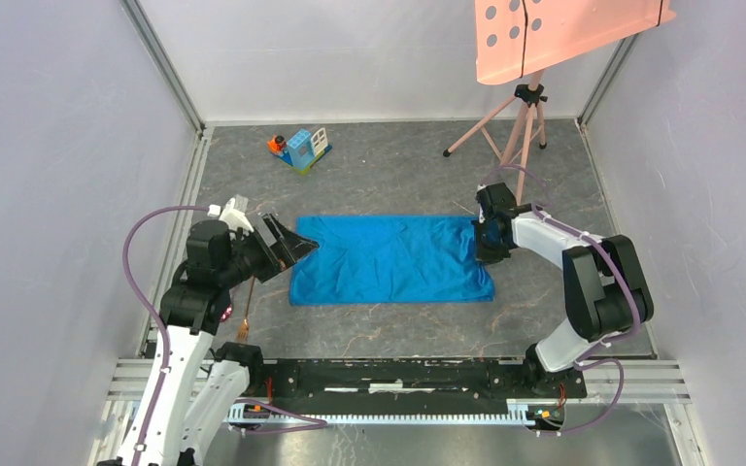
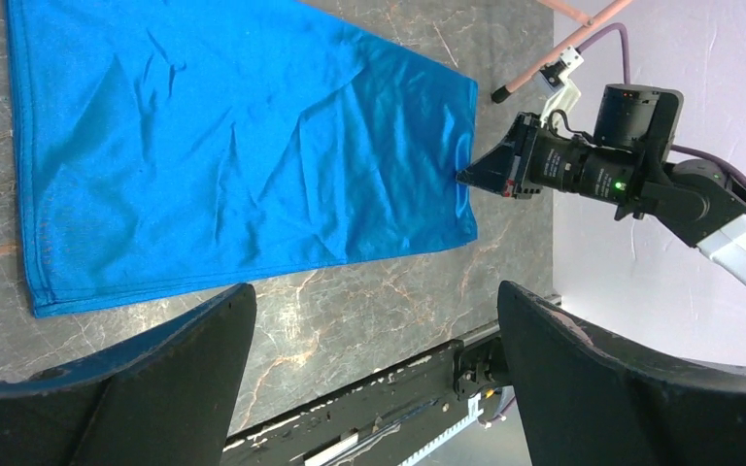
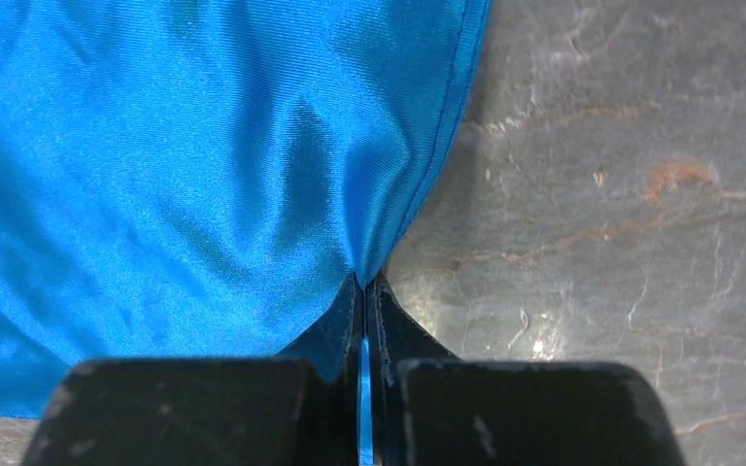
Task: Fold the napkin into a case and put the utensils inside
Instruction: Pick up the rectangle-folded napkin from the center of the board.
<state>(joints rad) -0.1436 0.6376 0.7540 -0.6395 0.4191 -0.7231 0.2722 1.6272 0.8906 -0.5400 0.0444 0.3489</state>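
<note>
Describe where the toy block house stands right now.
In the top view, the toy block house stands on the far side, left of centre, beyond the far left corner of the napkin, not touching it.

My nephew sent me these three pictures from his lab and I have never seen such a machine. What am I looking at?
Two robot arms are bolted at the near edge of a grey table. The wide picture looks down from above and behind them; the other two come from a small camera on each wrist. A bright blue napkin lies flat in the middle. The right hand is shut, pinching the napkin's right edge. The left hand hovers open at the opposite end, holding nothing. A golden fork lies beside the left arm; a toy block house and a tripod stand at the back.
</note>
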